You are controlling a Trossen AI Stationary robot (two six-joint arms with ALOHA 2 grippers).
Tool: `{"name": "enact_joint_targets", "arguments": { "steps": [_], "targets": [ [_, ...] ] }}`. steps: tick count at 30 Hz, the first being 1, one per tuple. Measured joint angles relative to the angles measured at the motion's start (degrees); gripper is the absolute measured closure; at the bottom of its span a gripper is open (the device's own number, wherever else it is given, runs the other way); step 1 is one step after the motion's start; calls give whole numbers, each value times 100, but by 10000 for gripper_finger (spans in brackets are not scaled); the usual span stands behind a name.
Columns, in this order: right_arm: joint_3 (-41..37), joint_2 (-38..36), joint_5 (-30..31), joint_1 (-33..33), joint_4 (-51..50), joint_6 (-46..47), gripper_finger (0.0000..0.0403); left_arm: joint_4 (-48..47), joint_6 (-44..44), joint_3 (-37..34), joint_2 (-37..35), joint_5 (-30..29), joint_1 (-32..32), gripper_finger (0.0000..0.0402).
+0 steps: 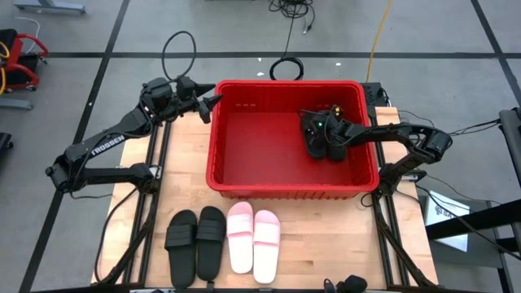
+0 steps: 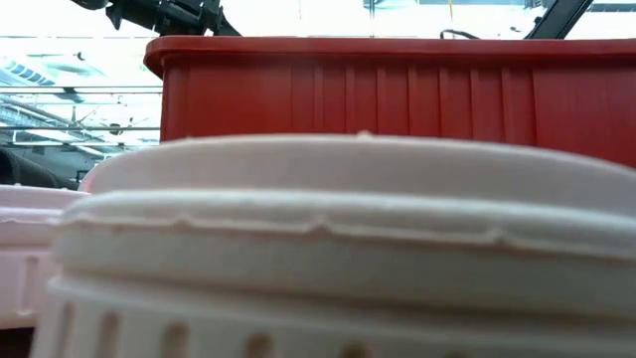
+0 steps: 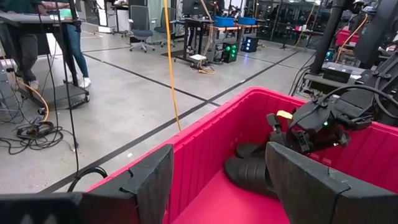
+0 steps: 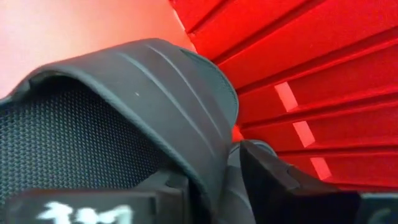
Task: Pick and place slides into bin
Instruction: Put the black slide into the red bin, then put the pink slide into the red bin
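Down inside the red bin (image 1: 244, 185), my right gripper (image 1: 324, 129) sits at the strap of a black slide (image 4: 124, 118) among the black slides (image 1: 321, 137) by the bin's right wall, one finger (image 4: 280, 180) beside the strap, though I cannot tell whether the jaws grip it. My left gripper (image 1: 213, 102) hangs spread open just outside the bin's left rim. On my left arm I can read TROSSEN (image 1: 107, 146); two black slides (image 1: 196, 242) and two pink slides (image 1: 253, 236) lie on the table (image 1: 326, 244) before the bin.

R pincer (image 1: 323, 133) over blk slides (image 1: 316, 140) in bin (image 1: 213, 155)
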Motion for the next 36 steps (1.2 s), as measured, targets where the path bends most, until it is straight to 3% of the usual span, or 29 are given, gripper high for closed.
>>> {"name": "enact_joint_targets", "arguments": {
  "steps": [9, 13, 24, 31, 36],
  "targets": [
    [-2, -56, -19, 0, -40, -29, 239, -60, -9, 0, 0, 0, -2, 147],
    [-2, -281, -295, -4, -31, -29, 229, -75, -12, 0, 0, 0, -2, 147],
    [-7, -1022, -606, -9, -854, 44, 227, -118, -3, 0, 0, -2, -114, 147],
    [-4, -1099, -1236, -9, -1099, 319, 228, -120, 20, 0, 0, -4, -204, 147],
    [-4, -1099, -1234, -9, -1339, 356, 230, -144, 18, 0, 0, -5, -249, 147]
  ]
}}
